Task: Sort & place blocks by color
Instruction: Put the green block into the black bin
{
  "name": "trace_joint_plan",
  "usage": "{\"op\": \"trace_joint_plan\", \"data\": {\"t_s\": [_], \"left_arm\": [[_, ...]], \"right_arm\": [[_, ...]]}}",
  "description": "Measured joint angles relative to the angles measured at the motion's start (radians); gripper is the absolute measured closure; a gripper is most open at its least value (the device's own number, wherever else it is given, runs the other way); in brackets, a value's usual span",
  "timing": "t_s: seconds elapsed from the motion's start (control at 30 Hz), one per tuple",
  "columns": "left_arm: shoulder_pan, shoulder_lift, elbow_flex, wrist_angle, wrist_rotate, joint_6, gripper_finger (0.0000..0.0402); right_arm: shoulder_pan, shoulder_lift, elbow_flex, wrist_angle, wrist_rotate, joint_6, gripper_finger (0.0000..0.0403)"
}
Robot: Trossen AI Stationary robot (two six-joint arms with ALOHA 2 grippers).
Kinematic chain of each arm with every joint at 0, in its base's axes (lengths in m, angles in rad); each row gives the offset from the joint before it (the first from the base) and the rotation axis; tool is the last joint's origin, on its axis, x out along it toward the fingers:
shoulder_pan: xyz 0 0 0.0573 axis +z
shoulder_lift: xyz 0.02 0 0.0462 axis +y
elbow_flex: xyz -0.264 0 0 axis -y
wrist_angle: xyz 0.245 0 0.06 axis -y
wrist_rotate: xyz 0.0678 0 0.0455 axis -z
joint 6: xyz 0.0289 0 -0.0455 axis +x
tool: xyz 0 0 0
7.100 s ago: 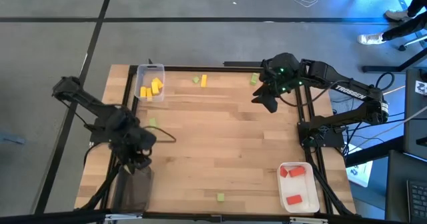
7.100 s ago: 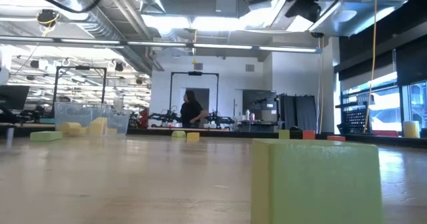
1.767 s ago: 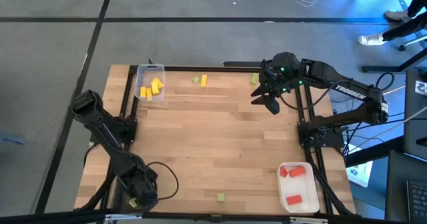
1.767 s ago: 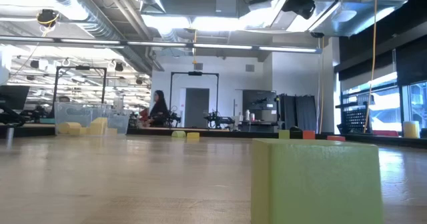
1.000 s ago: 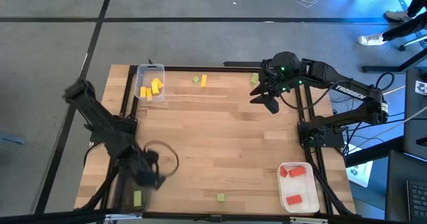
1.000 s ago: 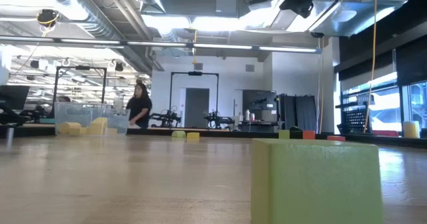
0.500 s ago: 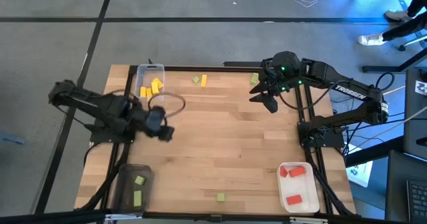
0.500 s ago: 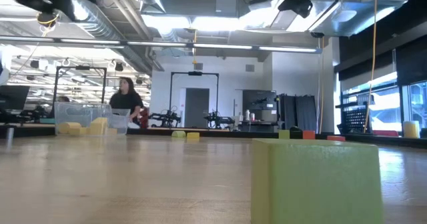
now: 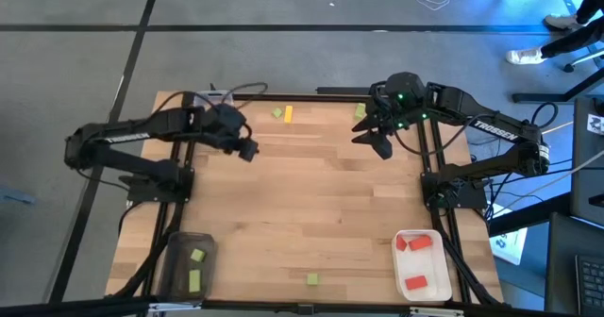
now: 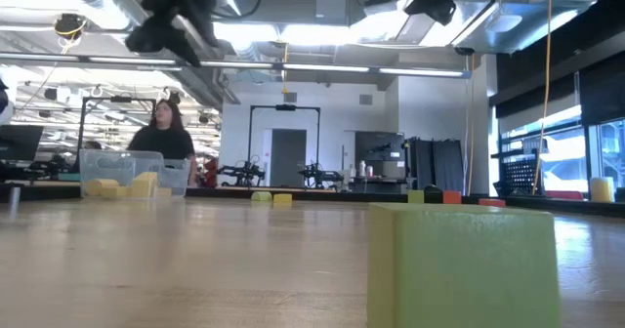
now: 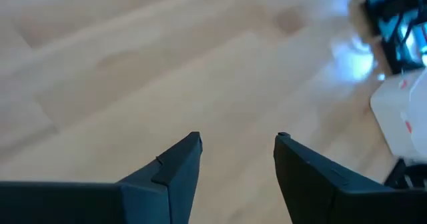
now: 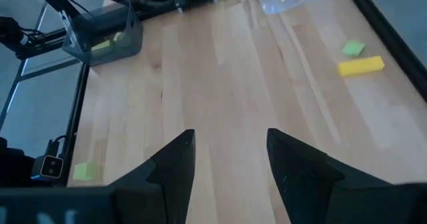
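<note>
Along the table's left edge, a dark tray (image 9: pixel 185 263) is sitting at the near corner, holding two green blocks (image 9: pixel 195 268). A clear tray (image 10: pixel 125 172) with yellow blocks (image 10: pixel 117 184) is standing at the far left corner, mostly covered from above by the left arm. The left gripper (image 9: pixel 248 151) is hanging just inboard of that clear tray, above bare wood, with its fingers (image 11: pixel 179 164) standing apart and nothing between them; no block is lying under or near its jaws.

The middle of the table (image 9: pixel 311 204) is lying open, giving wide room between the two arms. At the far edge, a green block (image 9: pixel 277 113) and a yellow block (image 9: pixel 288 114) are lying side by side, to the right of the left gripper and clear of it. One lone green block (image 9: pixel 311 279) is resting near the front edge.

Farther right, another green block (image 9: pixel 360 111) is sitting at the far edge, just beside the right gripper (image 9: pixel 379 145), which is hovering with its fingers (image 12: pixel 175 159) parted and empty. At the near right corner, a white tray (image 9: pixel 422 265) is holding red blocks (image 9: pixel 414 261).
</note>
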Motion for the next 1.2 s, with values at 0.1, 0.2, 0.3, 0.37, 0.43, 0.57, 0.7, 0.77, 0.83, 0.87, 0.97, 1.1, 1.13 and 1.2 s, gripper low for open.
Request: {"op": "trace_joint_plan", "data": {"t_s": [0.1,0.2,0.3,0.37,0.43,0.57,0.7,0.77,0.83,0.87,0.97,1.1,1.13,1.2], "left_arm": [[0.062,0.0,0.0,0.056,0.0,0.103,0.0224],[0.125,0.005,0.0,0.108,-0.003,0.206,0.0224],[0.189,0.027,0.0,0.166,-0.002,0.293,0.0224],[0.235,0.039,0.0,0.216,-0.002,0.348,0.0224],[0.28,0.062,0.001,0.255,-0.003,0.404,0.0224],[0.361,0.148,0.021,0.301,0.015,0.527,0.0224],[0.425,0.261,0.081,0.292,0.088,0.614,0.0224],[0.445,0.318,0.114,0.286,0.129,0.637,0.0224],[0.457,0.371,0.151,0.264,0.152,0.642,0.0224],[0.461,0.399,0.173,0.247,0.153,0.642,0.0224],[0.477,0.479,0.242,0.172,0.13,0.643,0.0224],[0.49,0.582,0.322,0.077,0.089,0.72,0.0224],[0.49,0.606,0.339,0.056,0.089,0.755,0.0224],[0.489,0.648,0.375,0.024,0.089,0.814,0.0224]], "right_arm": [[0.0,0.0,0.0,0.025,0.0,0.0,0.0218],[-0.001,0.0,0.0,0.038,0.0,0.001,0.0218],[-0.002,0.0,0.0,0.047,0.013,0.004,0.0218],[-0.002,0.0,0.0,0.055,0.039,0.025,0.0218],[-0.002,0.0,0.0,0.056,0.073,0.03,0.0218],[-0.002,0.0,0.0,0.059,0.113,0.057,0.0218],[-0.003,0.0,0.0,0.059,0.128,0.107,0.0218],[-0.003,0.0,0.0,0.059,0.129,0.13,0.0218],[-0.003,0.0,0.0,0.059,0.13,0.133,0.0218],[-0.003,0.0,0.0,0.059,0.129,0.133,0.0218],[-0.003,0.0,0.0,0.062,0.13,0.133,0.0218],[-0.003,0.0,0.0,0.069,0.132,0.132,0.0218],[-0.003,0.0,0.0,0.069,0.133,0.13,0.0218],[-0.003,0.0,0.0,0.069,0.15,0.129,0.0218]]}}
